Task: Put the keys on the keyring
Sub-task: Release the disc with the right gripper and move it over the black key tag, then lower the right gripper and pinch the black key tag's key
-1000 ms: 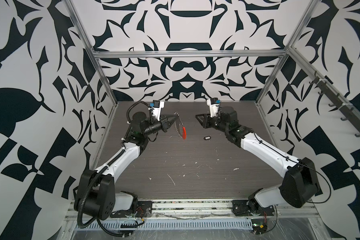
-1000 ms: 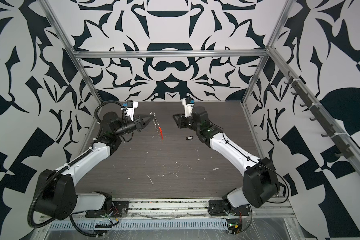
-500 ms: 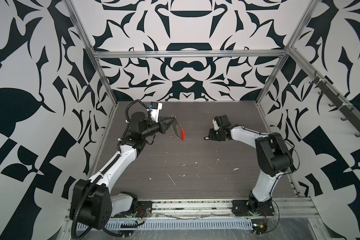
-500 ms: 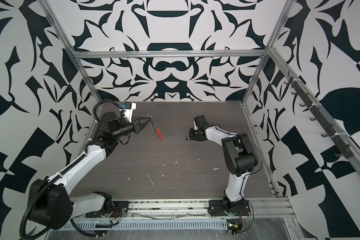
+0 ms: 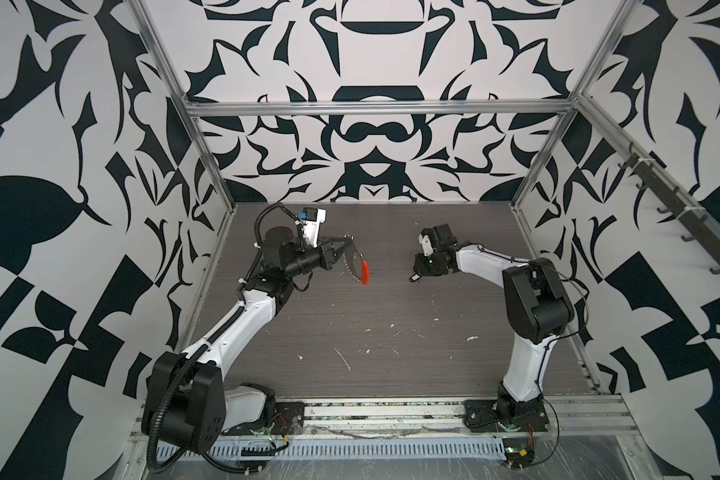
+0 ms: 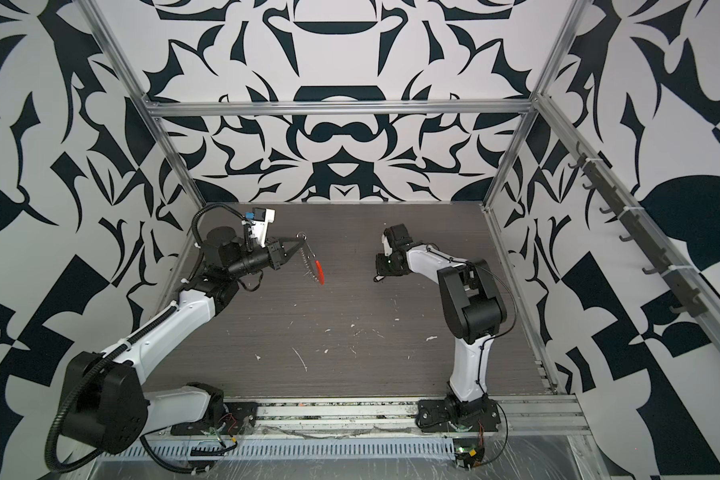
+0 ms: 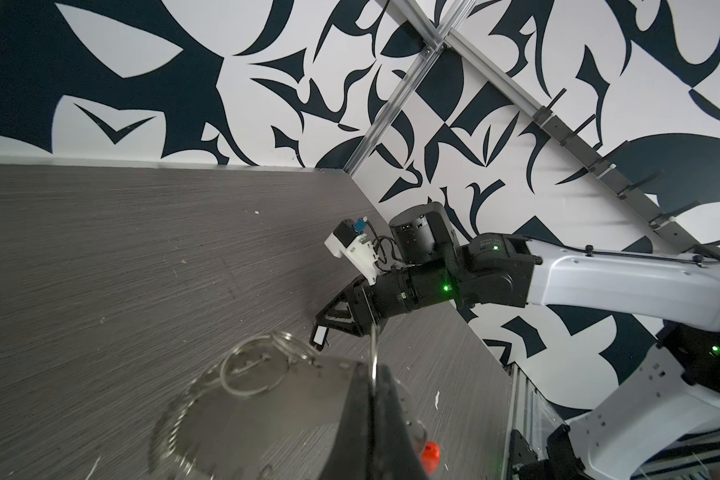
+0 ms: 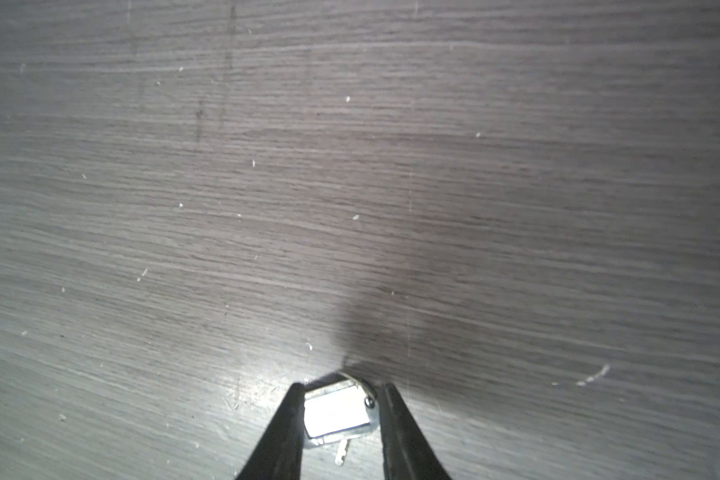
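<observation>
- Keys here means one small black key tag (image 8: 336, 415) with a white window. It seems to be lying on the dark table (image 8: 350, 166), right between the two fingers of the right gripper (image 8: 341, 388).
- Those fingers are standing close on both sides of the tag, but I cannot tell if they are squeezing it.
- The left gripper (image 5: 346, 239) is clenching the top of the keyring (image 5: 355, 264) and holding it up in the air, well apart from the tag. Its orange-red piece (image 5: 365, 274) is hanging at the bottom.
- To do this step well, the right gripper should be closing slowly and keeping the tag in the middle, so it is not sliding or flipping away.
- The right wrist view is showing the white window and a tiny metal ring (image 8: 368, 401) at the tag's corner. In both top views the tag is a small speck with its white window showing under the gripper.
- The left wrist view is showing the split rings (image 7: 246, 365) up close and blurry. The right wrist view is not showing the keyring at all.
</observation>
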Available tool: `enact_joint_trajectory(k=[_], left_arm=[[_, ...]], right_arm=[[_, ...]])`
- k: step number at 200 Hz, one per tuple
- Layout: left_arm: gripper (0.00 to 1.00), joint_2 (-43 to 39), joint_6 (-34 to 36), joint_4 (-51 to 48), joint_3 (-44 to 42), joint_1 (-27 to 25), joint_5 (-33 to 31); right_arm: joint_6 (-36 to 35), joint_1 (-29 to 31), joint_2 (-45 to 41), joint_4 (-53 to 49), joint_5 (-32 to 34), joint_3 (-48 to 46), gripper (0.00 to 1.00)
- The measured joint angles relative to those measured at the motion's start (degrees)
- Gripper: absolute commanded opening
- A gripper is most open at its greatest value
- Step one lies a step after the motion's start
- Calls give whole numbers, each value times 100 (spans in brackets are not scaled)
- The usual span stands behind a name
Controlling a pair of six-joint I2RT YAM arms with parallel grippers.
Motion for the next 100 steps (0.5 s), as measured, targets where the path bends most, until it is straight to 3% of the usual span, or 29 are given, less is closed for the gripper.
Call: enact_joint_trajectory(k=[100], left_arm=[[0,92,-83,22,2,0,103]], right_arm=[[-291,0,275,-4,-260,92,41]])
